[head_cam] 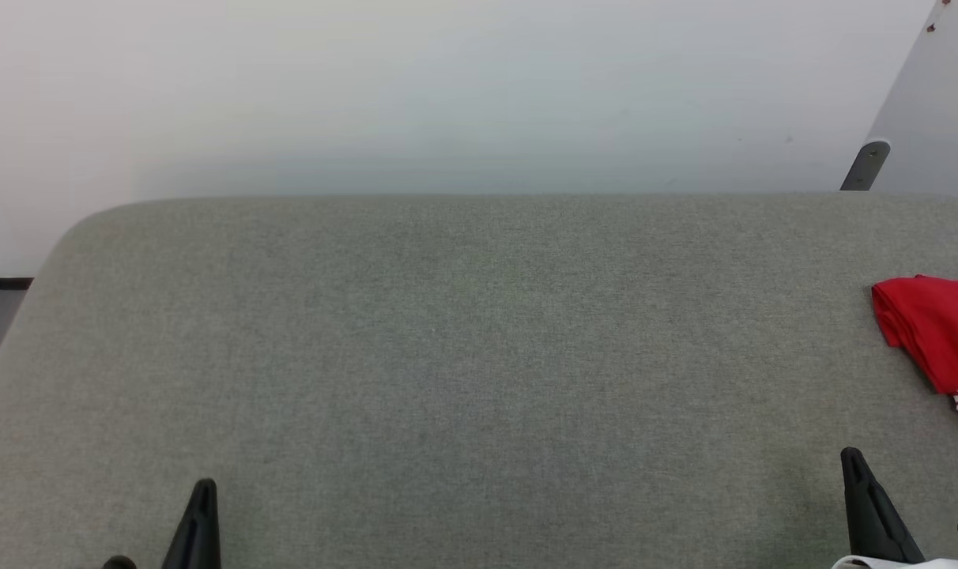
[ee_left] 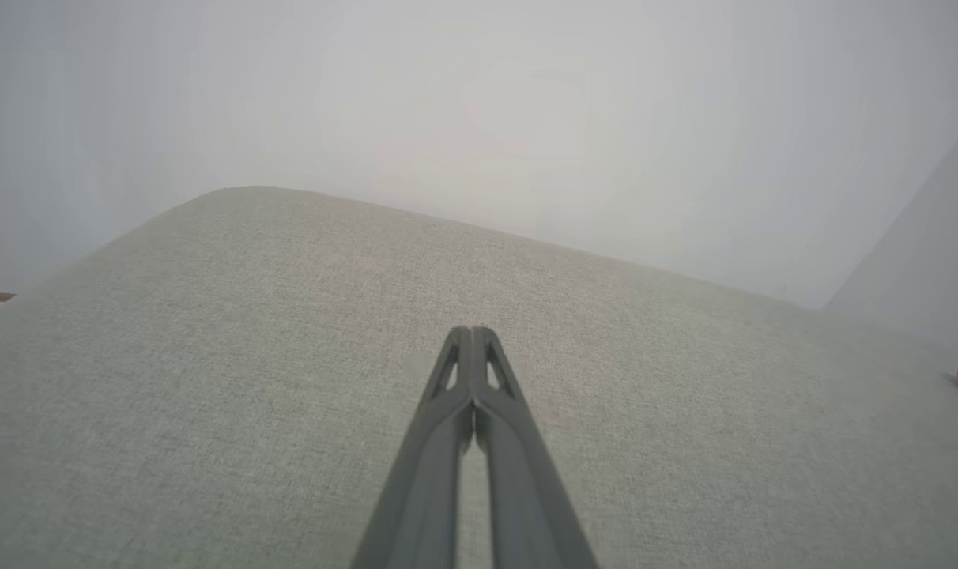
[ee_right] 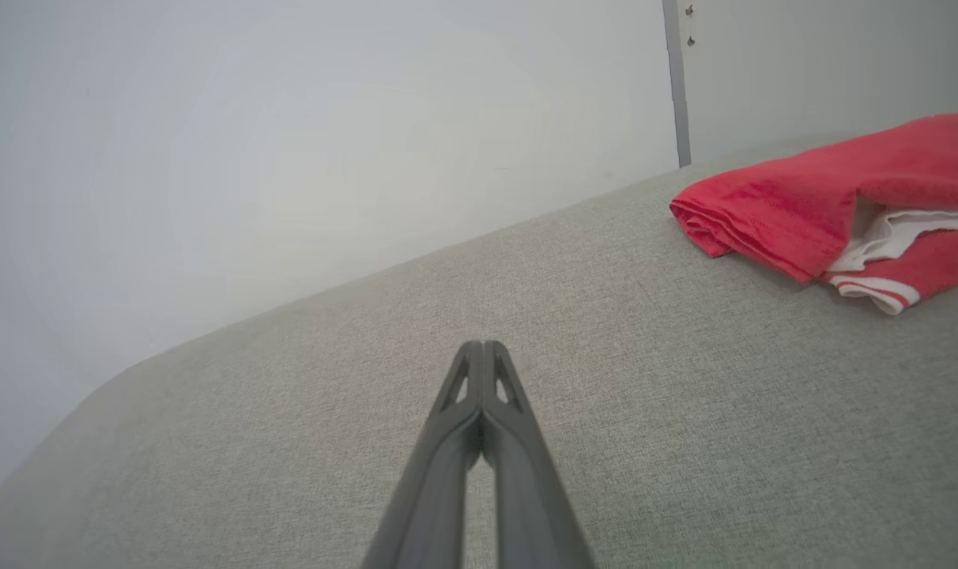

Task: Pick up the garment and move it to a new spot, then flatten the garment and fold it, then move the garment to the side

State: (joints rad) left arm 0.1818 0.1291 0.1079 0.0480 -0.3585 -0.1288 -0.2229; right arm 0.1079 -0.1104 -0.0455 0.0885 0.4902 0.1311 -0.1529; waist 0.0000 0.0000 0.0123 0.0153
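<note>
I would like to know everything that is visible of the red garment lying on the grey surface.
The garment is bright red cloth, bunched into a folded heap with layered edges. A white panel shows between its red layers, and red-and-white striped trim peeks out at its near edge. It lies on the grey fabric surface, at the robot's right, partly cut off by the picture's edge. In what shows, only the surface touches it; the shut right gripper is apart from it.
</note>
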